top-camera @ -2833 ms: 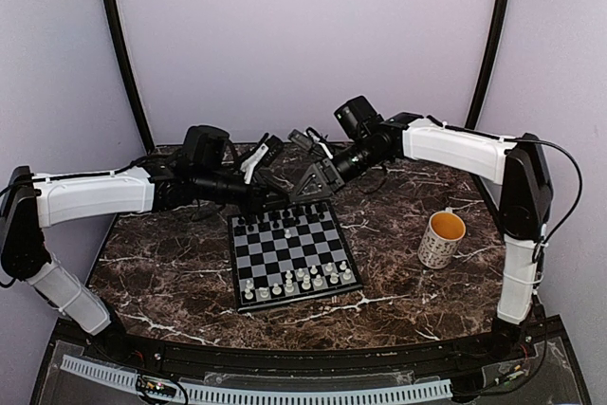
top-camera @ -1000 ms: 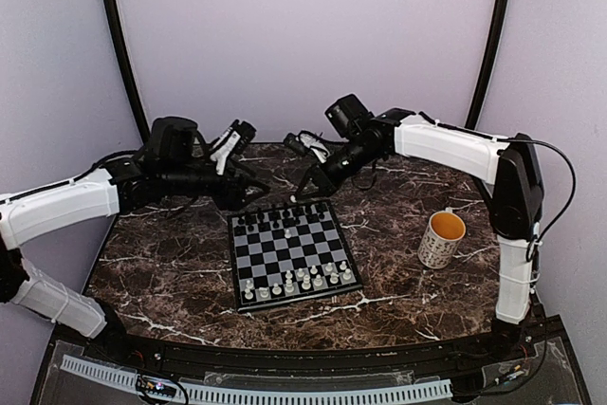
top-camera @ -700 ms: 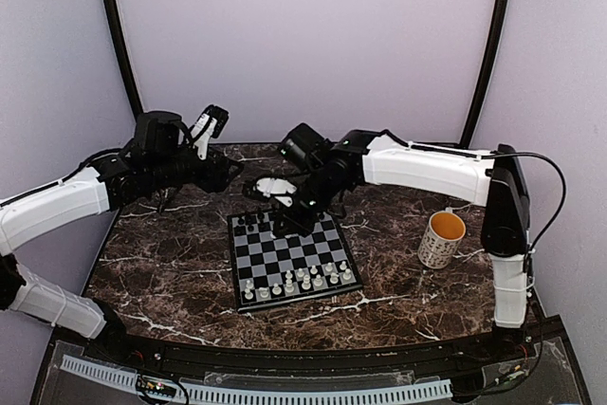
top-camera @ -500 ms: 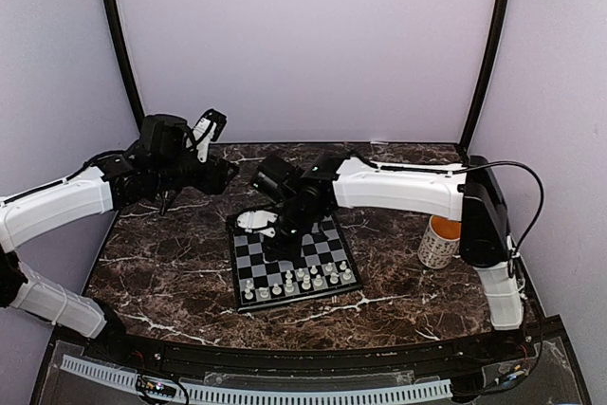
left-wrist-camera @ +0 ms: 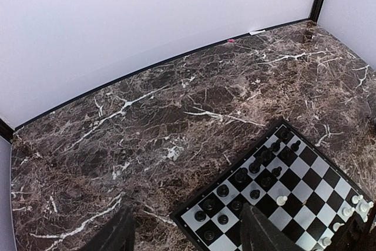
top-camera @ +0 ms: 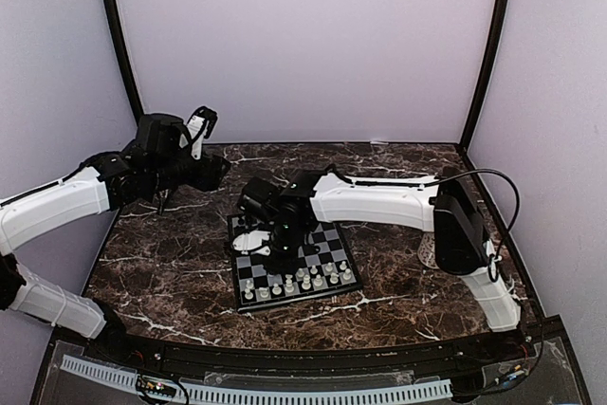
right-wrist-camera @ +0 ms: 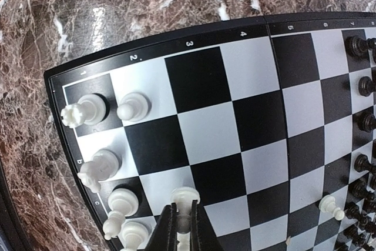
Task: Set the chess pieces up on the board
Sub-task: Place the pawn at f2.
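Note:
The board (top-camera: 285, 268) lies mid-table, also in the left wrist view (left-wrist-camera: 305, 201) and the right wrist view (right-wrist-camera: 235, 116). Black chess pieces (left-wrist-camera: 241, 176) fill its far rows and white chess pieces (top-camera: 296, 280) its near rows. One white pawn (left-wrist-camera: 282, 200) stands alone near the black side. My right gripper (top-camera: 275, 240) hovers over the board's left part, shut (right-wrist-camera: 183, 218) on a small white piece (right-wrist-camera: 184, 194) above the squares beside the white rows. My left gripper (top-camera: 214, 170) is open and empty behind the board's far left corner, its fingers (left-wrist-camera: 114, 233) wide apart.
White pieces (right-wrist-camera: 82, 110) line the board's edge close to the held one. A mug (top-camera: 424, 253) at the right is mostly hidden behind the right arm's elbow. Dark marble table (top-camera: 171, 263) surrounds the board; walls enclose the back and sides.
The right arm has swung from the table's back down over the board's left side, now shut on the white piece. The left gripper has drawn back leftward and opened wider.

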